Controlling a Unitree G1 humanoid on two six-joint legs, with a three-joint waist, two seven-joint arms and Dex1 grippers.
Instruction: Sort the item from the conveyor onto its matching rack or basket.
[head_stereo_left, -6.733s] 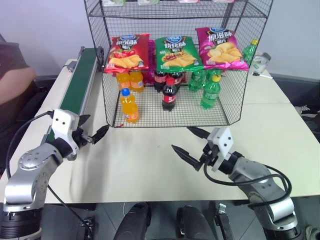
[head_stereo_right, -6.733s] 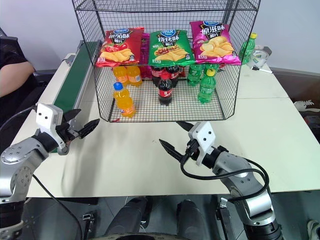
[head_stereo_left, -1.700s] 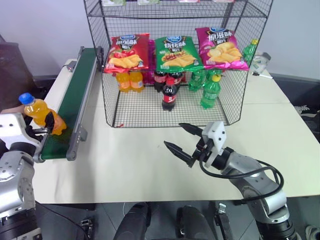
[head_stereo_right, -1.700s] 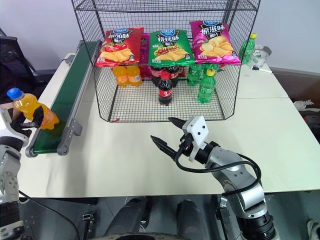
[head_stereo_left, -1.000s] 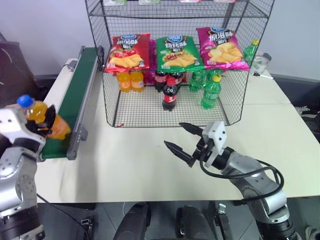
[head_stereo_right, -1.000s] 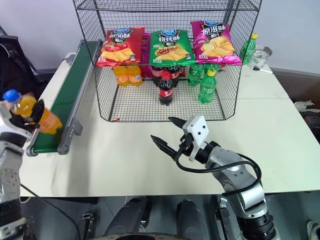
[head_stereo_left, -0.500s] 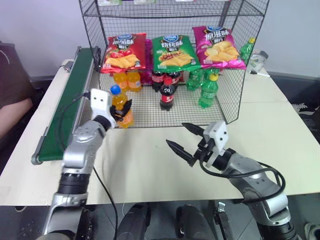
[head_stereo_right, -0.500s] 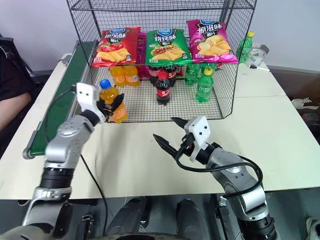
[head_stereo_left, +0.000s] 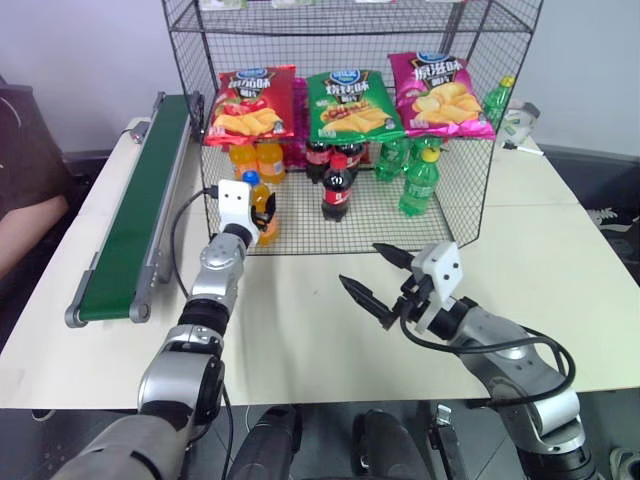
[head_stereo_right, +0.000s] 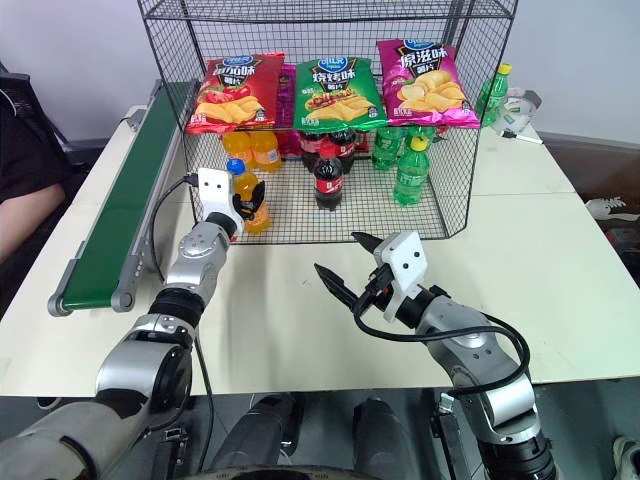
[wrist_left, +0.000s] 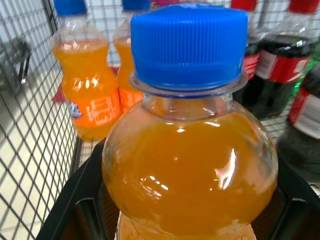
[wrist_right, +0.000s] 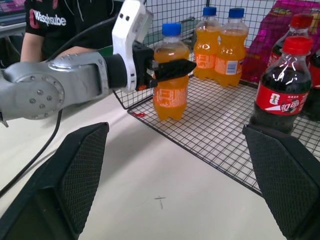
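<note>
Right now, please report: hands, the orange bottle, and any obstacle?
Left hand shut on orange bottle, at rack front shelf. Right hand open, empty, over table. Cola bottle stands nearby.

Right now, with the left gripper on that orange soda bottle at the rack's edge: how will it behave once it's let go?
The orange soda bottle looks full, so probably heavy for its size and stiff. It is tall on a narrow base, standing on the rack's wire grid, so likely apt to tip if nudged. The left gripper holds it high, near the shoulder; the smooth plastic may be a bit slippery.
</note>
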